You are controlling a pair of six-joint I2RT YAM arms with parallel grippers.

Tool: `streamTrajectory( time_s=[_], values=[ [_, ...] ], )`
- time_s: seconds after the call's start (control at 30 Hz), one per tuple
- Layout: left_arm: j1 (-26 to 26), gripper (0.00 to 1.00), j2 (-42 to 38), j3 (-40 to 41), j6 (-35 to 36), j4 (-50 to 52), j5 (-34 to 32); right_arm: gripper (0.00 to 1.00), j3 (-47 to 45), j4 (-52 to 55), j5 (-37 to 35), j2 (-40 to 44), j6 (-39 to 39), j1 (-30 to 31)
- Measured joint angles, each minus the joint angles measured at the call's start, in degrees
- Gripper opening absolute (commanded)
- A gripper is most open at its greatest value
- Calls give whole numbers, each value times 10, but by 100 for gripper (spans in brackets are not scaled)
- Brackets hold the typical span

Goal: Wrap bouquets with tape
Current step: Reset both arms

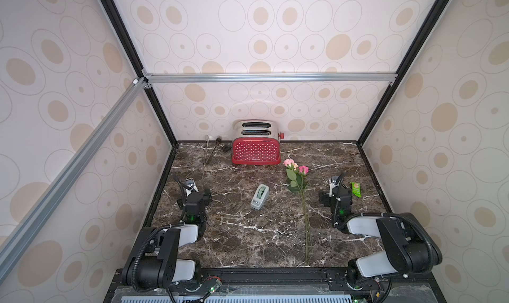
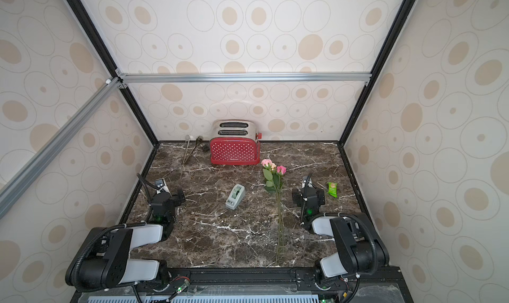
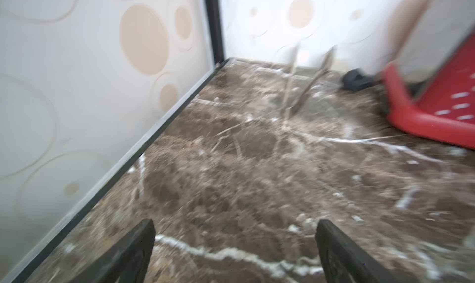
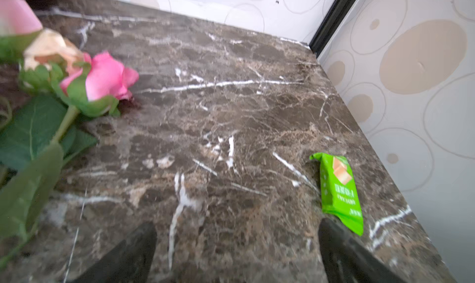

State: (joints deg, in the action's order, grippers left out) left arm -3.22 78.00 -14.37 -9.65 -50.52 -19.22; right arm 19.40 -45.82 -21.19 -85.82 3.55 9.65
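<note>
Your left gripper (image 3: 236,225) has its two fingers wide apart, with only the brown stone table (image 3: 231,166) showing between them. Your right gripper (image 4: 237,226) is wide apart too and holds nothing.

The bouquets (image 1: 303,169) lie flat on the table. Their heads are near the red toaster (image 1: 256,150) and their long stems point back at the robot. They lie between the tape (image 1: 260,196) and your right gripper. The tape sits in the middle of the table, near the roses but not touching them.

A green snack packet (image 1: 355,189) lies just beside your right gripper, on the side away from the roses. Two thin metal sticks (image 1: 209,153) lean on the back wall beside the toaster.
</note>
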Motion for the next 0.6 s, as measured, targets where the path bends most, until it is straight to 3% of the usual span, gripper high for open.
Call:
streamTrajectory(
  time_s=[0.33, 0.43, 0.6],
  values=[
    [10, 98, 63, -35, 47, -68, 105, 100, 34, -22, 49, -28, -33, -45],
    [16, 99, 103, -12, 57, -152, 125, 100, 34, -19, 50, -28, -35, -45],
    [16, 99, 121, 17, 65, -189, 141, 100, 34, -18, 50, -28, -38, -45]
  ],
)
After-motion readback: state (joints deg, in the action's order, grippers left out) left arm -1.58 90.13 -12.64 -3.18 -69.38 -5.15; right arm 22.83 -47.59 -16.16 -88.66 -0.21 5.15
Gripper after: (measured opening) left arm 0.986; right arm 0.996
